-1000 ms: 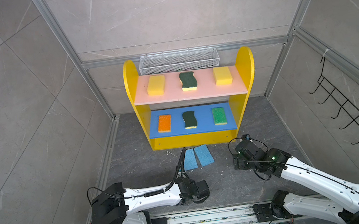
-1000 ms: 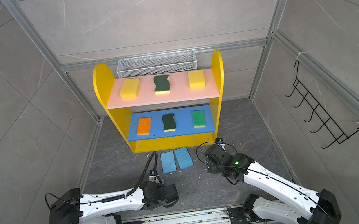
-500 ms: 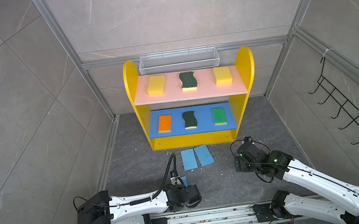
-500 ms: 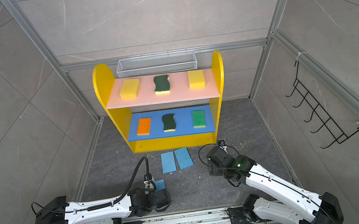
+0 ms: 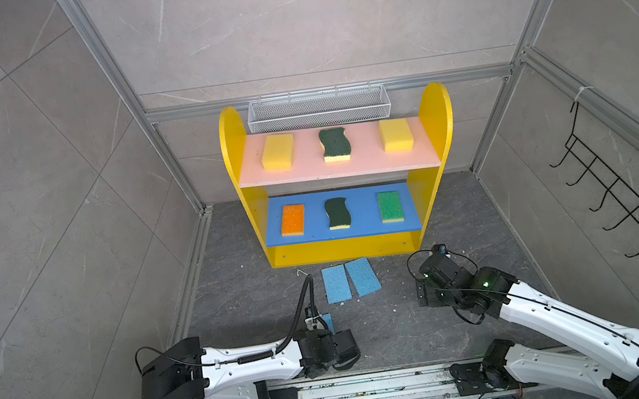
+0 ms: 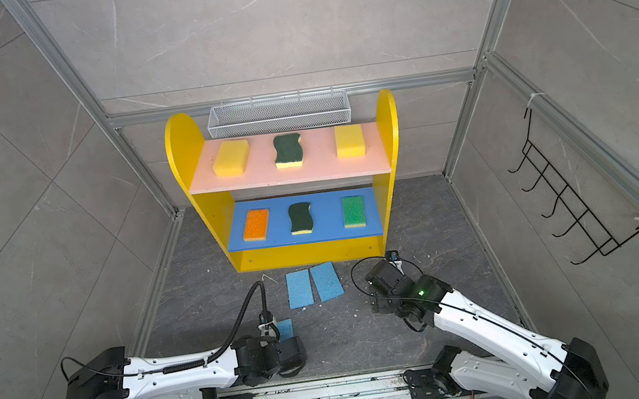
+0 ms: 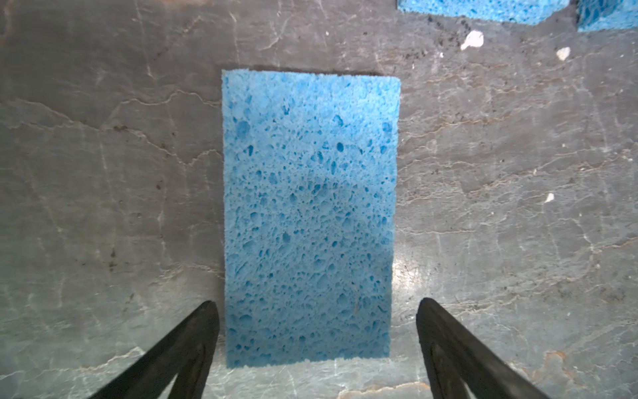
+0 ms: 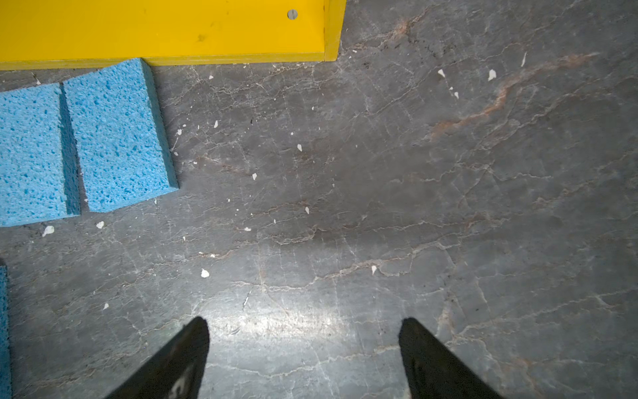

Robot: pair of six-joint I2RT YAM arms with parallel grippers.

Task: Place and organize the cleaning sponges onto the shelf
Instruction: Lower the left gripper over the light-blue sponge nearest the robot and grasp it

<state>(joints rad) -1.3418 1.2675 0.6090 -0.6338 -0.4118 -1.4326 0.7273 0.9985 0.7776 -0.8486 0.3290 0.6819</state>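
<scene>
My left gripper [image 7: 316,307] is spread wide, its fingers [image 7: 193,338] straddling, without touching, one blue sponge [image 7: 310,207] that lies flat on the floor before the shelf [image 5: 232,136]. My right gripper [image 8: 303,324] gapes empty over bare floor nearer the shelf's base. Two more blue sponges [image 5: 337,289] lie just before that base, and six sponges [image 5: 335,145] sit on the shelf, three on the pink board [image 5: 367,160] and three on the blue board [image 5: 362,220].
</scene>
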